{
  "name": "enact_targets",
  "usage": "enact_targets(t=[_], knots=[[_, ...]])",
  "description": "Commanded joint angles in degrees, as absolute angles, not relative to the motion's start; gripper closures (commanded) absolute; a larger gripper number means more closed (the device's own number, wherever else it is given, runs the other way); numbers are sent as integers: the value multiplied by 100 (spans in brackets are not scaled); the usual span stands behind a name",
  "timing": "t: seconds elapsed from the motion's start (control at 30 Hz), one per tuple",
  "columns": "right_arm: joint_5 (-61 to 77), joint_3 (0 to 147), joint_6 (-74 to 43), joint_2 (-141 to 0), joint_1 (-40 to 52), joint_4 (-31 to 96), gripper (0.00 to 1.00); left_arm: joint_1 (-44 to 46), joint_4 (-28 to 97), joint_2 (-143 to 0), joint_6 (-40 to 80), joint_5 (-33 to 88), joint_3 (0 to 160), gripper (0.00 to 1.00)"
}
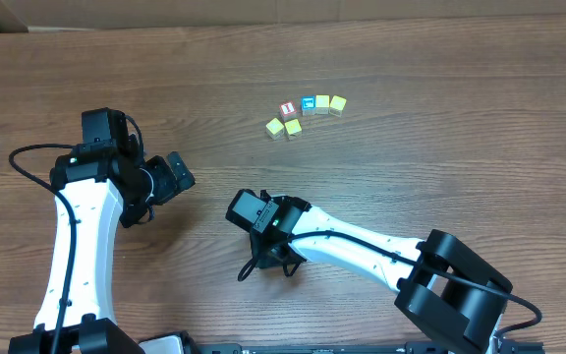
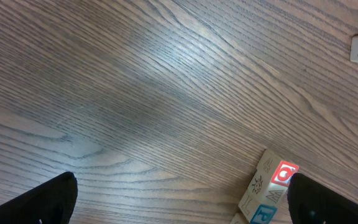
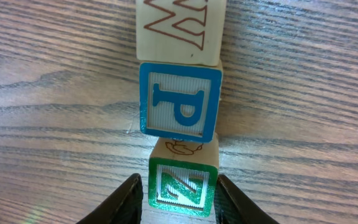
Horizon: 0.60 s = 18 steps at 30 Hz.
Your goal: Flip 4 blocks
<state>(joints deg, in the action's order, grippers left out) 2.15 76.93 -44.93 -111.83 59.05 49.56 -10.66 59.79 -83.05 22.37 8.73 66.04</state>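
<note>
Right hand (image 3: 179, 194): its two fingers (image 3: 128, 202) stand on either side of the Z block (image 3: 182, 190), the green-faced cube at the near end of a row. The right finger lies against the block's side. A thin dark line shows at the left finger. The hand is closing on the block but not yet clamped on it.

The row lies flat on the bench (image 1: 411, 147). From the hand outward it runs Z block, then the P block (image 3: 180, 101) with its blue face up, then the W block (image 3: 180, 28), a pale cube with a brown letter. Each neighbour touches the next, save the Z block, which stands a little apart.

The left wrist view shows the O block (image 2: 284, 173), red face up, at the far end of the same row.

In the overhead view the right hand (image 1: 249, 211) covers the row near the bench centre.

Left hand (image 2: 185, 208): fingers wide apart, tips showing in the lower corners of its own view. It hangs above bare wood to the left of the row.

A cube cluster (image 1: 308, 110) of yellow, red and blue pieces lies toward the far side, well apart from both hands.
</note>
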Motion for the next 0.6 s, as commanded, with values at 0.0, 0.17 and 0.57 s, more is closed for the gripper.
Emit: enact_targets(t=[0.0,0.17,0.57], knots=[[30,7776,-4480,-11168,5977,4941,62,-1085,5972,-8326,2231,854,6573,0],[-148,7732,-4517,-11168,6010,4921,62,-1085,5972,-8326,2231,854,6573,0],[-257,7732,-4515,-11168,5983,4794,66,-1085,5972,-8326,2231,854,6573,0]])
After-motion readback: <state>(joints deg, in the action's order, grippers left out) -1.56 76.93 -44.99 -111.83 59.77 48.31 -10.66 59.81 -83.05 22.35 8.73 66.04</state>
